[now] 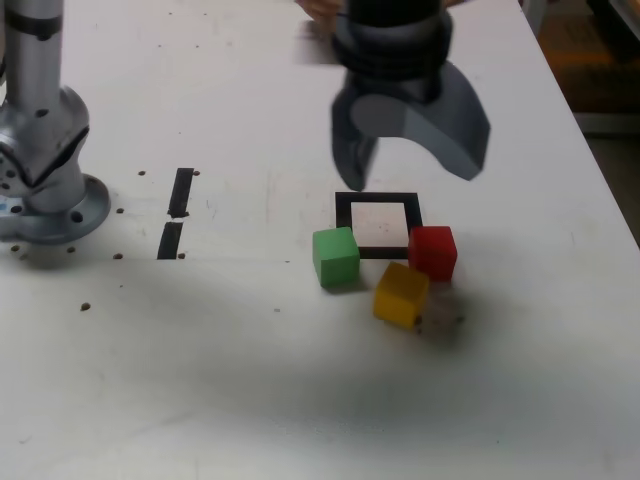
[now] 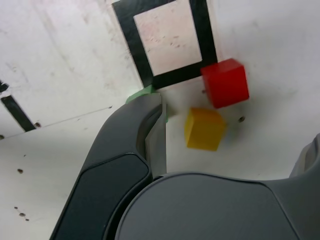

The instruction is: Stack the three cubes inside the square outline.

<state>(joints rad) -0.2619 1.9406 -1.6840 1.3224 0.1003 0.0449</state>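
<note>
The square outline [image 1: 378, 226] [image 2: 170, 42] is a black tape frame with a white centre on the white table, with nothing inside it. A green cube [image 1: 336, 257] [image 2: 142, 94] sits at its near corner on the exterior view's left, touching the tape. A red cube [image 1: 432, 252] [image 2: 225, 83] sits at its near corner on the exterior view's right. A yellow cube [image 1: 401, 294] [image 2: 204, 129] lies a little nearer the camera, between them and turned. My gripper [image 1: 410, 165] hangs open above the outline and holds nothing. In the wrist view one finger [image 2: 150, 130] hides most of the green cube.
The arm's silver base [image 1: 40, 170] stands at the exterior view's left. Two short black tape strips [image 1: 176, 212] [image 2: 15, 111] lie between the base and the outline. Small dark holes dot the table [image 1: 300, 400]. The table's edge runs down the exterior view's right.
</note>
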